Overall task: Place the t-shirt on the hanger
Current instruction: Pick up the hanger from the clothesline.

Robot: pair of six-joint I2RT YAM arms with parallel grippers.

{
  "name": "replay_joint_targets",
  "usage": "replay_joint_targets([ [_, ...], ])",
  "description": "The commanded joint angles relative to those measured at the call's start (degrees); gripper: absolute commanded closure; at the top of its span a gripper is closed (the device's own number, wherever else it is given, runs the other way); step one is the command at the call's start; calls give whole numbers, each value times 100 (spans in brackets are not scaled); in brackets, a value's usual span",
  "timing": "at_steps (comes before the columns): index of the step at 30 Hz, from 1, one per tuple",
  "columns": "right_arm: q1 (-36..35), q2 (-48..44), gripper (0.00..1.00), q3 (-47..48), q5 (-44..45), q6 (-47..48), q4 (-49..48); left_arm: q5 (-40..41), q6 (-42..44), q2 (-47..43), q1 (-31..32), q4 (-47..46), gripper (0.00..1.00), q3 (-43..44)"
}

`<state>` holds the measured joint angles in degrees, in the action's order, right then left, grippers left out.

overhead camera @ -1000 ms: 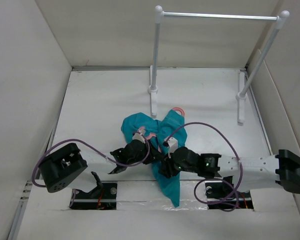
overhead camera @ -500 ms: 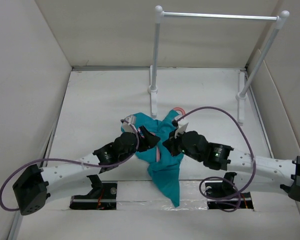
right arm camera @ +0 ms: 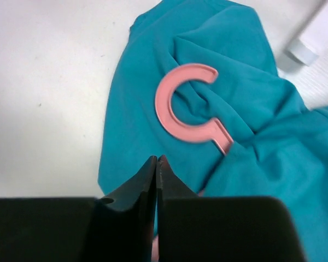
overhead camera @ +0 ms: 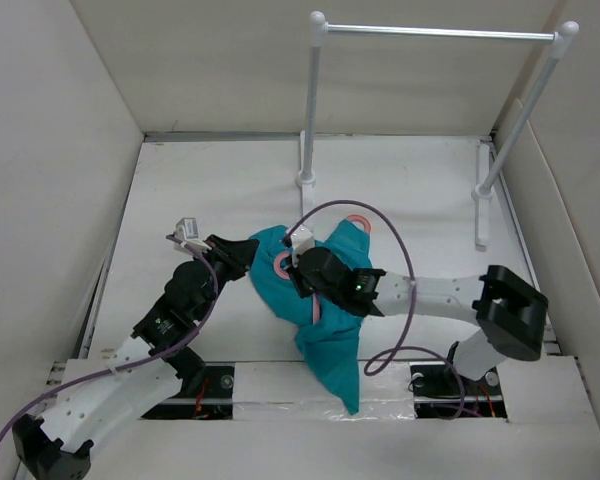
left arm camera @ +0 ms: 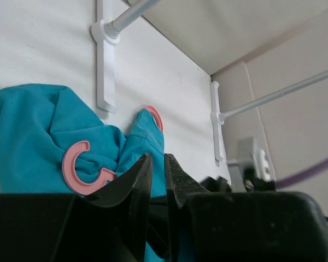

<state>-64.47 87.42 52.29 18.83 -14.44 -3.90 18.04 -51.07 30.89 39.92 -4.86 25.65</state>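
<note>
Both arms have swung left. The right tool (right arm camera: 156, 159), clenched, now hovers over the t-shirt (overhead camera: 330, 340) crumpled mid-tabletop (overhead camera: 200, 190). The hanger (right arm camera: 160, 106) hook lies exposed on it. The left tool (left arm camera: 157, 159), almost clenched and empty, stands just left. Hanging looks unfinished.

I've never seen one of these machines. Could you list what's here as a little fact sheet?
Clothing: teal t-shirt, crumpled on the white table
Hook: pink hanger, its hook, one tip and a bit of its body poking out of the cloth
Left arm: left gripper almost shut, nothing visibly held, beside the shirt
Right arm: right gripper shut, tips over the shirt
Background: silver rail on white posts
</note>
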Motion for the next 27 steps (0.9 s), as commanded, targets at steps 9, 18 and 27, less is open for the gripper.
replay_joint_targets([
  [9,22,1654,73,1652,358,126,38,-354,519,-233,-90,90,82,247],
  [18,22,2201,63,2066,885,-208,575,-521,475,-496,-90,99,82,168],
  [27,22,2297,62,1899,1334,-481,601,-293,484,-830,-90,302,82,344],
])
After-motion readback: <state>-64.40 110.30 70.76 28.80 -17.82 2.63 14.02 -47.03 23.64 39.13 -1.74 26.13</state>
